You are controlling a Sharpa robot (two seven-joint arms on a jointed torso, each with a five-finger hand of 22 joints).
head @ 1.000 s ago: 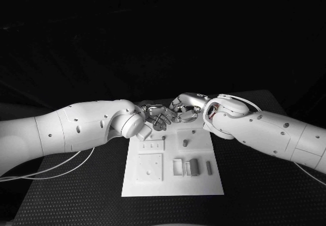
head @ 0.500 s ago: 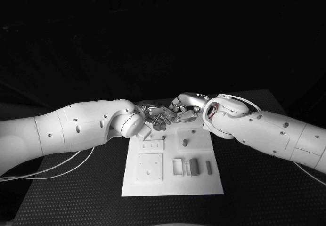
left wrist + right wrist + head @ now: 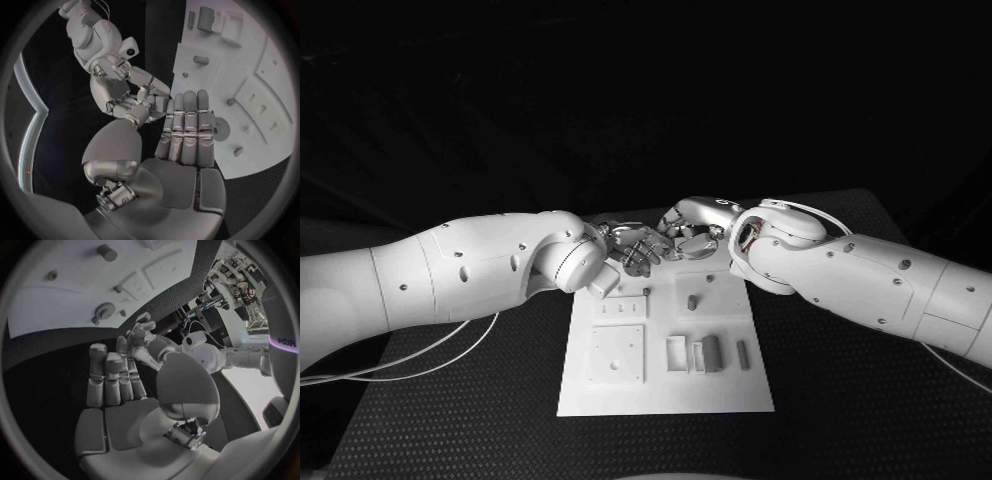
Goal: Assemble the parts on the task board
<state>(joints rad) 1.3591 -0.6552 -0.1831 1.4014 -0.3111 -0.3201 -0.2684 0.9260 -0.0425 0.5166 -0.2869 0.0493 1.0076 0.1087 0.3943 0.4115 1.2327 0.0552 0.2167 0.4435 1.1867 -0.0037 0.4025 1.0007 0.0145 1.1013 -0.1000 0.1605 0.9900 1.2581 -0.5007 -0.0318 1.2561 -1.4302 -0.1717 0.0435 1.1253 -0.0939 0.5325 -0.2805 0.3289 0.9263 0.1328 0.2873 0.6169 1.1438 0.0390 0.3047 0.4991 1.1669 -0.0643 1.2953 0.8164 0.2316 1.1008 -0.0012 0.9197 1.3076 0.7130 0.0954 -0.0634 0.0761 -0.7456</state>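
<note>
The white task board (image 3: pixel 668 385) lies in the middle of the table. My two hands meet just above its far edge. My left hand (image 3: pixel 635 250) has straight fingers (image 3: pixel 185 125) held side by side and the thumb (image 3: pixel 115 145) set apart, palm bare. My right hand (image 3: pixel 692 232) also has straight fingers (image 3: pixel 112 375) and a bare palm; its fingertips (image 3: pixel 145 92) reach my left thumb. I see a small grey part between them. A grey peg (image 3: pixel 692 300) stands upright on the board, and grey blocks (image 3: pixel 711 353) stand nearer me. A round part (image 3: pixel 104 310) sits near the board's far edge.
A square recessed plate (image 3: pixel 617 355) takes the board's near left, with a small slotted block (image 3: pixel 625 310) beyond it. Black matting (image 3: pixel 459 410) surrounds the board. A thin white cable (image 3: pixel 401 365) hangs under my left arm.
</note>
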